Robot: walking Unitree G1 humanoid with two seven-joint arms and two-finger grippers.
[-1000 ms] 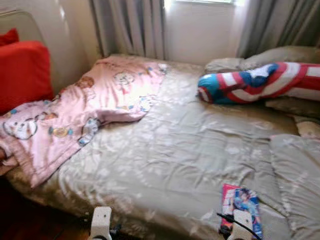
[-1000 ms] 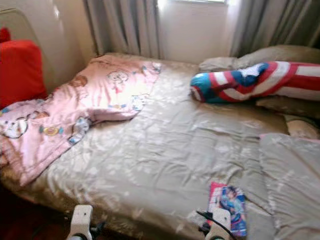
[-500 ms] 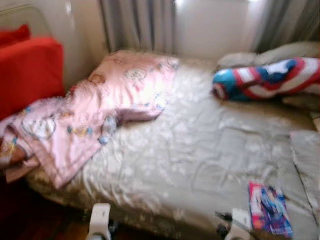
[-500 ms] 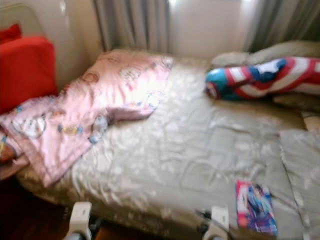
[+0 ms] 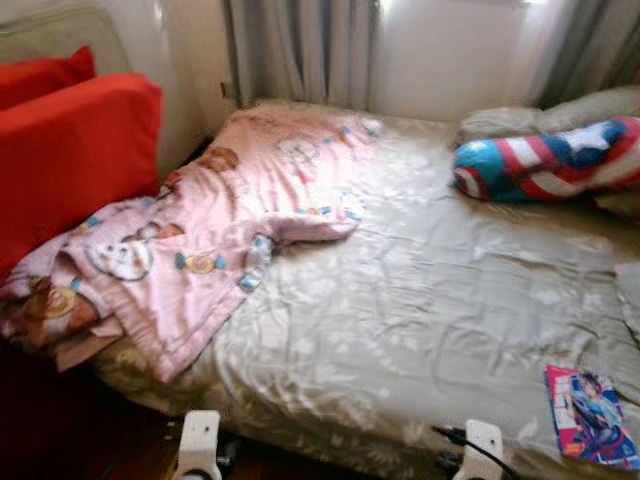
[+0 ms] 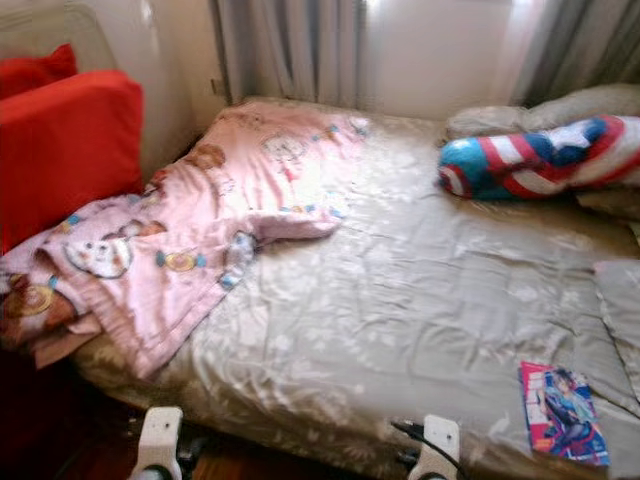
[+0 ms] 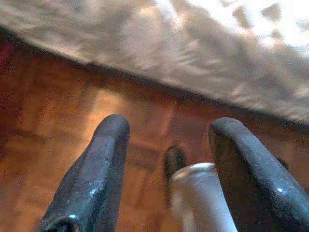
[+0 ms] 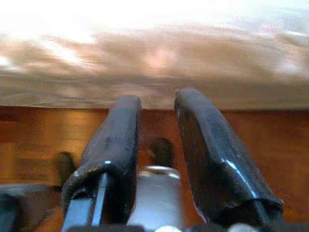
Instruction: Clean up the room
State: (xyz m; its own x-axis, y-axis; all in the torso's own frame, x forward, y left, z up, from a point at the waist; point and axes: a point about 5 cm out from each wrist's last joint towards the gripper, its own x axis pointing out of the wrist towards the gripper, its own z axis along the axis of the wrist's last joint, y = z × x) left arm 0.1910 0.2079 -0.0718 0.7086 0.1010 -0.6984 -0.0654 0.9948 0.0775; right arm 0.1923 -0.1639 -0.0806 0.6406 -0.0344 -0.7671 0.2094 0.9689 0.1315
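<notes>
So the robot is standing at the foot edge of the bed (image 5: 420, 310), looking it over, and nothing is in hand yet. I'd call this the scouting or approach step, where it's picking what to tidy first.

Taking the bed as a clock face in the left eye view:
- The pink cartoon blanket (image 5: 230, 220) is bunched from about 9 to 11 o'clock, and its lower end spills off the edge onto the red cushion (image 5: 75, 150) side.
- The striped red, white and blue bolster pillow (image 5: 545, 160) lies at 2 o'clock against the beige pillows (image 5: 560, 112) by the curtains (image 5: 300, 50).
- The comic book (image 5: 590, 415) sits flat at about 4 to 5 o'clock near the bed's front edge, well apart from the blanket.

Both arms hang low in front of the bed over the wooden floor (image 7: 58, 125). The left gripper (image 7: 166, 164) has its 2 fingers spread wide, with nothing between them. The right gripper (image 8: 157, 140) has its fingers a bit apart, also with nothing in them.

My guess is the blanket is the target, since the view is aimed more that way. The next move would be stepping closer toward 9 o'clock, raising an arm over the mattress edge and pinching a fold of fabric. That cloth is floppy, so a single pinch will probably just drag it.
</notes>
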